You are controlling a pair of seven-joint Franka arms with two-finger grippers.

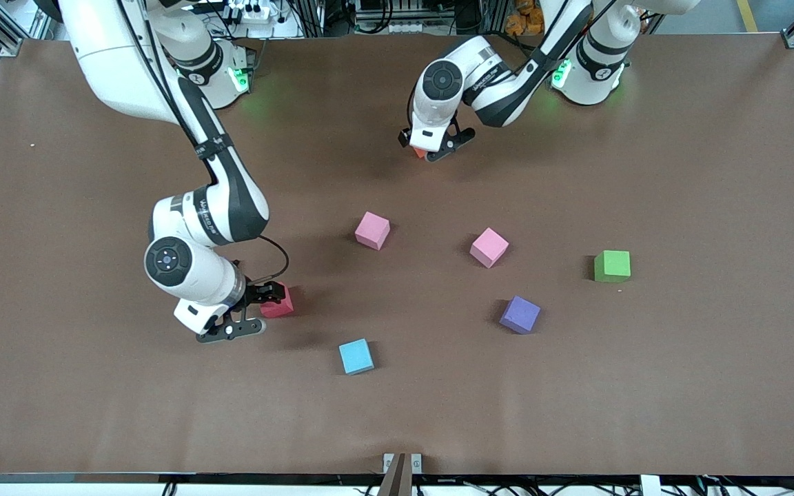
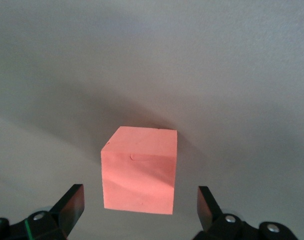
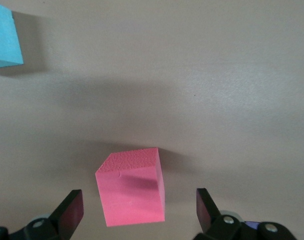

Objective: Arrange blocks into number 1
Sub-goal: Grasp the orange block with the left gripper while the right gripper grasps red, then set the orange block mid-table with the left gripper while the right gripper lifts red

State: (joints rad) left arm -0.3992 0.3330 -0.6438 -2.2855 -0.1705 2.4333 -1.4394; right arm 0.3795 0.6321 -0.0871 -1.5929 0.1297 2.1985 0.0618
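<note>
The left tool (image 1: 433, 146) is low over the orange block (image 1: 419, 152), which sits on the brown desk (image 1: 679, 172) not far from the arm bases. In the left wrist view the orange block (image 2: 140, 170) stands between the two fingers (image 2: 72, 205) with a gap on each side, so the tool is released and grips nothing.

Taking the light-blue cube (image 1: 356, 356) as landmark: the right tool (image 1: 249, 308) is above the red block (image 1: 278, 302), which lies farther from the front camera than that cube and toward the right arm's end of the desk. In the right wrist view the red block (image 3: 132, 194) stands turned at an angle between the spread fingers (image 3: 69, 210), clear of both; this tool too is released. The light-blue cube (image 3: 5, 36) shows at the edge of that view.

One pink block (image 1: 372, 230) lies farther from the camera than the light-blue cube. The second pink block (image 1: 489, 247) and the purple block (image 1: 520, 315) lie toward the left arm's end from the cube, the purple one the nearer of these two to the camera. The green cube (image 1: 611, 266) rests still more toward that end.
</note>
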